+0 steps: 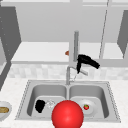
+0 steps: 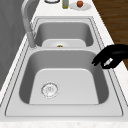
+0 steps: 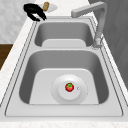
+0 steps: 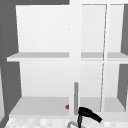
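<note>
My left hand (image 1: 40, 105) hovers at the front of the left basin (image 1: 47, 93), fingers drooping loosely and holding nothing. It also shows as a hand (image 2: 112, 58) over that basin's front rim in the left side view. In the right side view it is a hand (image 3: 33, 11) beside a bowl of bread (image 3: 46, 6). My right hand (image 1: 86, 62) floats high, just right of the faucet (image 1: 75, 47), fingers hanging down with nothing in them; the upper view has it too (image 4: 87, 113). A white plate (image 3: 56, 96) with a red tomato (image 3: 69, 87) lies in the right basin.
A large red ball (image 1: 67, 114) covers the sink's front rim at the centre. The bowl with bread (image 1: 3, 110) sits on the counter at left. A plate with an apple (image 2: 80, 3) and a bottle (image 2: 65, 3) stand on the right counter. A small brown thing (image 4: 67, 107) lies on the lower shelf.
</note>
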You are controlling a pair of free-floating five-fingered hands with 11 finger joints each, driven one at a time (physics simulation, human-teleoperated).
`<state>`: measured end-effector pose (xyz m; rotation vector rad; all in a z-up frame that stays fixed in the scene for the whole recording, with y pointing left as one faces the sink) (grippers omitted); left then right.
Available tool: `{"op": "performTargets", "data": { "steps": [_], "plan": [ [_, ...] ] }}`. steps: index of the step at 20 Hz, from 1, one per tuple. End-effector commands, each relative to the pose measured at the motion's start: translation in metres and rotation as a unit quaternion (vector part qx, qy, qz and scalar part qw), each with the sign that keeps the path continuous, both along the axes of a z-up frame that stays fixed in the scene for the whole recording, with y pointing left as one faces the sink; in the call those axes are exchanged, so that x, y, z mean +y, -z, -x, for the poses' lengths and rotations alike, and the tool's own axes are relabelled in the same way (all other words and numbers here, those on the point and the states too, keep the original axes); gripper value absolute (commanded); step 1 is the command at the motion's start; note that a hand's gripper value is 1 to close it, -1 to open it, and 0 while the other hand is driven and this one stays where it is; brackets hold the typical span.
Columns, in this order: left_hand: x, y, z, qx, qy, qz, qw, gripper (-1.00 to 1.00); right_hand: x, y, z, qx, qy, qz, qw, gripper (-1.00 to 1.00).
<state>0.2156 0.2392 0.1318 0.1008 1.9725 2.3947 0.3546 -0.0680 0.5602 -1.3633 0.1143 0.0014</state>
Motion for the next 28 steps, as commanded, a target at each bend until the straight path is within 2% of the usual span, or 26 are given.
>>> {"op": "performTargets", "data": {
  "steps": [1, 8, 14, 19, 22, 28],
  "plan": [
    [0.0, 0.0, 0.0, 0.0, 0.0, 0.0, 1.0, 0.0, -0.001, 0.0, 0.019, -0.027, 0.012, -0.014, 0.9995, -1.0],
    [0.0, 0.0, 0.0, 0.0, 0.0, 0.0, 1.0, 0.0, -0.001, 0.0, 0.052, -0.064, 0.008, -0.059, 0.9962, -1.0],
    [0.0, 0.0, 0.0, 0.0, 0.0, 0.0, 1.0, 0.0, -0.001, 0.002, 0.084, -0.073, 0.01, -0.084, 0.9937, -1.0],
    [0.0, 0.0, 0.0, 0.0, 0.0, 0.0, 1.0, 0.0, -0.001, 0.008, 0.107, -0.068, 0.008, -0.091, 0.9936, -1.0],
    [0.0, 0.0, 0.0, 0.0, 0.0, 0.0, 1.0, 0.0, -0.001, 0.012, 0.111, -0.041, -0.01, -0.09, 0.995, -1.0],
    [0.0, 0.0, 0.0, 0.0, 0.0, 0.0, 1.0, 0.0, 0.002, 0.022, 0.116, -0.025, -0.035, -0.082, 0.9957, -1.0]
  ]
}}
